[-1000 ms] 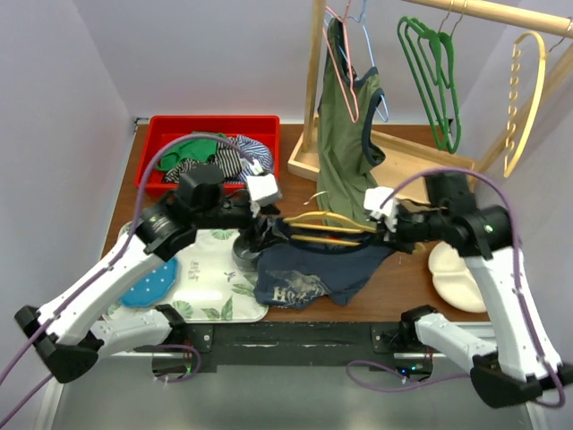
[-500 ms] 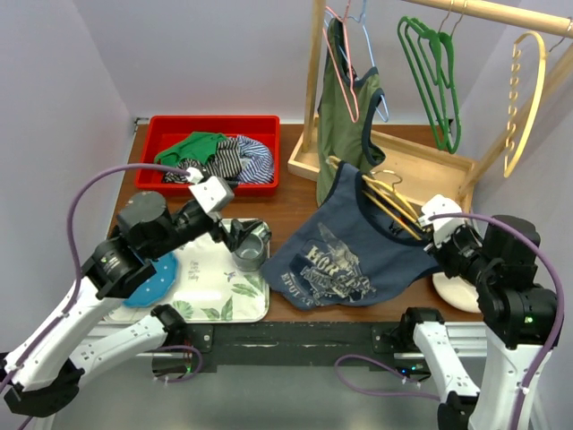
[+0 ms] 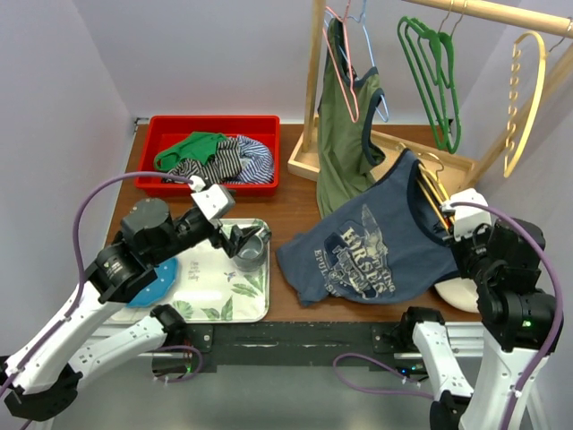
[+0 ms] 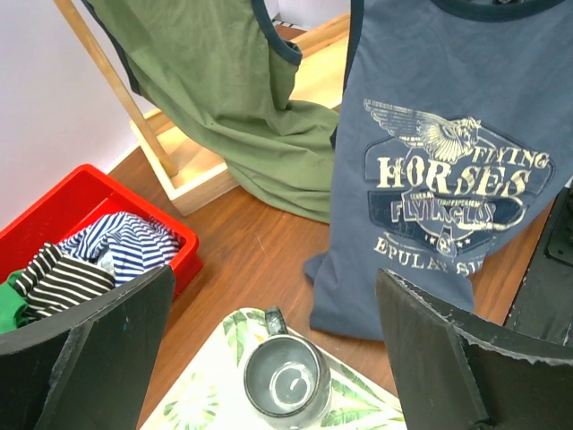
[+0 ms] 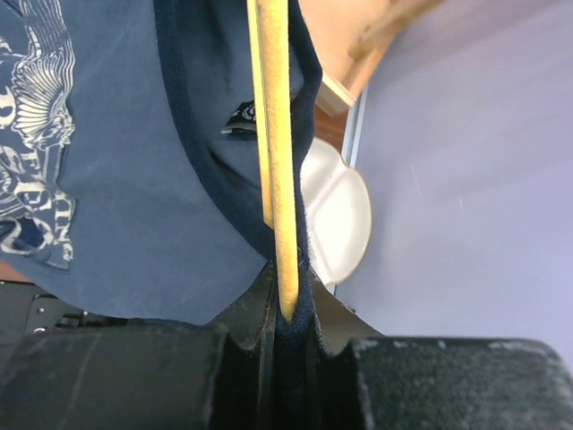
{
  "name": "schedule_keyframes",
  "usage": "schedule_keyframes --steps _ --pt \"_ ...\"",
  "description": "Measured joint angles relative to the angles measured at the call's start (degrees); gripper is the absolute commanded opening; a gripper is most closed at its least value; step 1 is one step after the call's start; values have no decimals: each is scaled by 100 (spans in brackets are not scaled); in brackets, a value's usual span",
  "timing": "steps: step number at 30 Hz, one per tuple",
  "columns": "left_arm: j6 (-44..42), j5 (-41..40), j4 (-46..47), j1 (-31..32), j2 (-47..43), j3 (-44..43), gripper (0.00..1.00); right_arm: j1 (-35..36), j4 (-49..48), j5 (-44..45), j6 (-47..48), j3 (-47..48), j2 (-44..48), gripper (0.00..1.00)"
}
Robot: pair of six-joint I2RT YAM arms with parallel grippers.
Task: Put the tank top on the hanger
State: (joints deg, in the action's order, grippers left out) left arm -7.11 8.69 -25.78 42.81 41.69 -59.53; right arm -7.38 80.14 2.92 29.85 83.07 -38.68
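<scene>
The navy tank top [image 3: 376,242] with the pale print hangs tilted on the thin mustard hanger [image 3: 433,191]; its hem rests on the table. My right gripper [image 3: 453,231] is shut on the hanger's lower end together with the top's fabric. The right wrist view shows the hanger [image 5: 273,134] and dark cloth [image 5: 134,179] pinched between the jaws of that gripper [image 5: 286,305]. My left gripper [image 3: 235,240] is open and empty over the grey mug, left of the top. The left wrist view shows the top [image 4: 430,170] ahead of the open gripper [image 4: 277,358].
A grey mug [image 3: 251,253] stands on a leaf-print tray [image 3: 210,300]. A red bin [image 3: 166,130] holds clothes at the back left. An olive tank top [image 3: 345,134], green hangers [image 3: 434,81] and a holed yellow hanger [image 3: 528,98] hang on the wooden rack. A white plate [image 3: 457,291] lies below the right gripper.
My right gripper has carried the hanger with the tank top up and to the right. My left gripper opened wider and drew back left over the tray.
</scene>
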Motion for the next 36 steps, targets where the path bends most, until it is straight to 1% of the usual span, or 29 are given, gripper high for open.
schedule_keyframes --steps 3,6,12,18,22,25,28,31,33,36 --pt "0 2 2 0 -59 61 100 -13 94 87 -136 306 -269 0" --pt "4 9 7 0 -133 146 100 -13 90 28 -258 863 -772 0" --pt "66 52 48 0 -348 435 100 -13 -61 -426 -656 1700 -1825 0" --pt "223 179 188 0 -452 535 100 -13 -199 -1025 -1032 1860 -2564 0" --pt "706 638 881 0 -229 938 100 -15 -173 -1204 -1051 1860 -2608 0" --pt "1060 833 1390 216 507 1178 100 -13 -107 -1213 -1012 1856 -2332 0" --pt "1110 221 1545 1204 1694 1075 100 -15 -66 -1178 -973 1810 -1888 0" --pt "1104 -365 1366 2057 3045 402 100 -13 -22 -1165 -964 1703 -1471 0" --pt "1104 -844 1222 2424 3866 -140 100 -13 4 -1163 -966 1626 -1287 0" --pt "1113 -1488 1049 2771 4795 -693 99 -13 0 -1152 -968 1504 -1250 0"
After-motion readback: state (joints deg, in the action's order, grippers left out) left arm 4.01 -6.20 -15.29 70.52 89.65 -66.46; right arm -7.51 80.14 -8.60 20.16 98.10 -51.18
